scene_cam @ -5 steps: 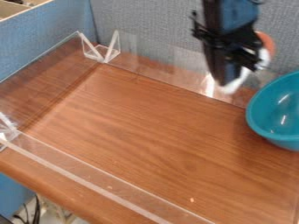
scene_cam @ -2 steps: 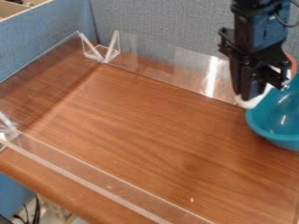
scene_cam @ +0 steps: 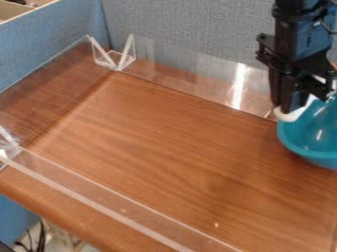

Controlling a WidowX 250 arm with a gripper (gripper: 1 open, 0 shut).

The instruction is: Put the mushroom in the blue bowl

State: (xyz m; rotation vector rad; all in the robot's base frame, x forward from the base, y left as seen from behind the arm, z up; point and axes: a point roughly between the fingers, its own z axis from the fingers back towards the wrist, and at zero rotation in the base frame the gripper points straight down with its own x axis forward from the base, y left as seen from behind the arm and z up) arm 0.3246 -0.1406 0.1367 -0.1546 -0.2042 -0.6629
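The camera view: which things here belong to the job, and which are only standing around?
Belong to the job:
- mushroom, held in the shut tool
- blue bowl

Only standing around:
- wooden table
- clear plastic barrier
- blue wall panel

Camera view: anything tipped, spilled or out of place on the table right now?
Nothing stands out. The blue bowl sits upright at the table's right edge, partly cut off by the frame. The gripper hangs at the bowl's far-left rim, with something white, probably the mushroom, showing at its tips. No spill shows.
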